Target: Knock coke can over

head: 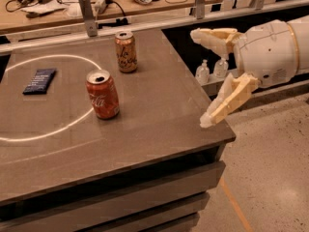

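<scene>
The coke can [103, 94], red-orange with white script and a silver top, stands upright near the middle of the grey table [159, 129]. My gripper [199, 76] is at the table's right edge, to the right of the can and well apart from it. Its two cream fingers are spread wide, one [212, 35] high and one [226, 101] low, with nothing between them.
A tan can with cursive lettering [126, 51] stands upright behind the coke can. A dark blue packet [39, 80] lies at the left inside a white circle of light. Two small bottles [203, 72] stand on a low shelf right of the table. A cluttered bench [58, 4] runs along the back.
</scene>
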Controlling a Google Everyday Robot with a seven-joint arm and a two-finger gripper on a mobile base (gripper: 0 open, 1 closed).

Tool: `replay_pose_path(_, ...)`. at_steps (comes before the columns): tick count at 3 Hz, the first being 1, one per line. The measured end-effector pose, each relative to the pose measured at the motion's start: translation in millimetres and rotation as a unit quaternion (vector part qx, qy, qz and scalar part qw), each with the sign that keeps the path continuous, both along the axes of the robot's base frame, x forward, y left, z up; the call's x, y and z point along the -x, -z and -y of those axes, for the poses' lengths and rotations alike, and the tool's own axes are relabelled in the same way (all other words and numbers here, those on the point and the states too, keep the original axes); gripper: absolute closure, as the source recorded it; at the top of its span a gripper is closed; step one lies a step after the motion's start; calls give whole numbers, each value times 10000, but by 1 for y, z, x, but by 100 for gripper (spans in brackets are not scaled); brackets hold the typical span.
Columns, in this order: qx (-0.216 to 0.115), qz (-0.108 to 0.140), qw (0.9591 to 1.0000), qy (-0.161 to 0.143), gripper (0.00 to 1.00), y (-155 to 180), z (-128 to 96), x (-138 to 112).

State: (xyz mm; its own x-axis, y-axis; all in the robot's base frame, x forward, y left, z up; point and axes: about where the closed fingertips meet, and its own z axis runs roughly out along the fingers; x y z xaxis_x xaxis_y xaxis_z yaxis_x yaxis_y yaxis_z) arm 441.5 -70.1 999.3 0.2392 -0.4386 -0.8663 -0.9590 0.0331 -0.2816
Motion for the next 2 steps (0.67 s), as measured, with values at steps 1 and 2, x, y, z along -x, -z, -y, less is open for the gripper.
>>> replay_pose_path(1,-153,76,9996,211,0,29,-5,-20)
replay_pose_path(2,-333,160,9985,401,0,61,-13,-48)
